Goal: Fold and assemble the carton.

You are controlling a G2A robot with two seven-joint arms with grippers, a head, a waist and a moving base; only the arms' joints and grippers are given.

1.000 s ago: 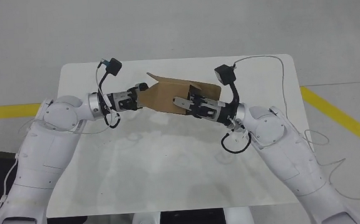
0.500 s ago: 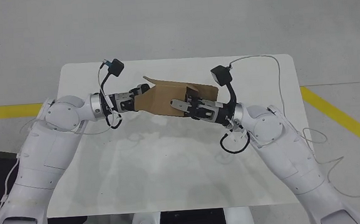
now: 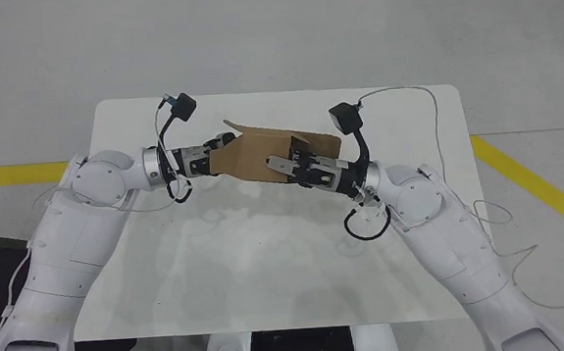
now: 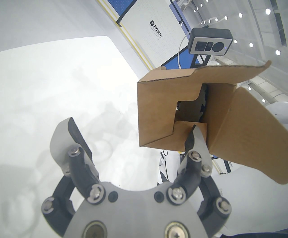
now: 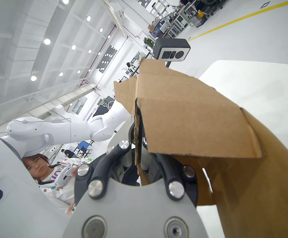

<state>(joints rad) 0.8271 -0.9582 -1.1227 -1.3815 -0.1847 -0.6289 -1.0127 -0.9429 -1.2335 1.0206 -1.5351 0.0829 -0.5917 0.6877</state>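
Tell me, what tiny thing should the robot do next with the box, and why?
I'd guess: push the small flap inward with the left jaws. They stand open, with one fingertip touching that flap at the carton's unclosed end. The right jaws are clamped on the other end, so the carton should hold firm against the push.

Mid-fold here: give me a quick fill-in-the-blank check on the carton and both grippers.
1. The left gripper is ___, with one fingertip touching an end flap of the carton.
2. The right gripper is ___ on a wall of the carton.
3. The table beneath the carton is ___ in colour.
Missing words: open; shut; white.
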